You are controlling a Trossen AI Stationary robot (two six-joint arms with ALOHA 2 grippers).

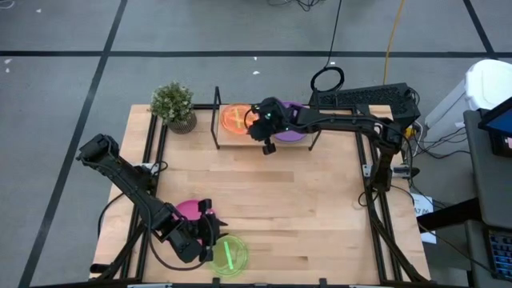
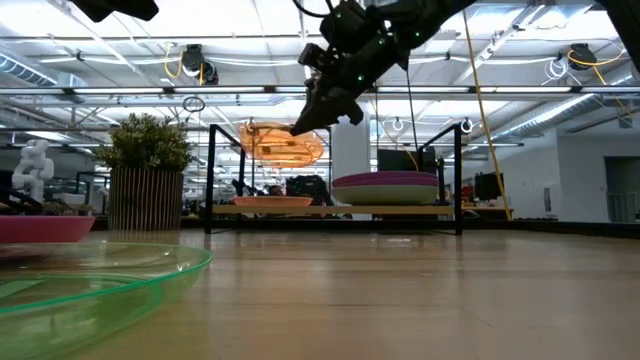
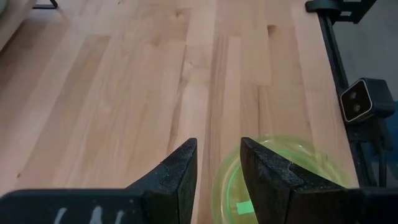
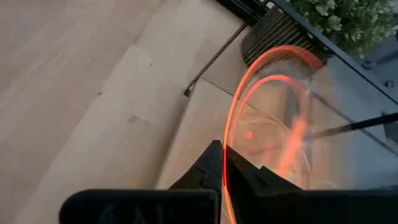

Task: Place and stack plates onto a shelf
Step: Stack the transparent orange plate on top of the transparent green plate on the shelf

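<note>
— Where do we have the orange plate [image 2: 283, 143]?
— Our right gripper [image 4: 222, 163] pinches its rim above the shelf [image 2: 335, 210], left end, plate tilted, face toward the plant [image 1: 173, 104].
— Left gripper [image 3: 217, 163]?
— Fingers apart, over the lime-green plate [image 1: 228, 256], near left on the surface [image 1: 280, 200].

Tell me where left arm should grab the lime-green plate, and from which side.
Grip the lime-green plate by its raised rim, on the edge nearest the left gripper, one jaw inside the rim and one outside. It lies flat on the table, so only the thin upturned edge offers purchase. The magenta plate sits close behind the arm, so probably approach from above.
</note>
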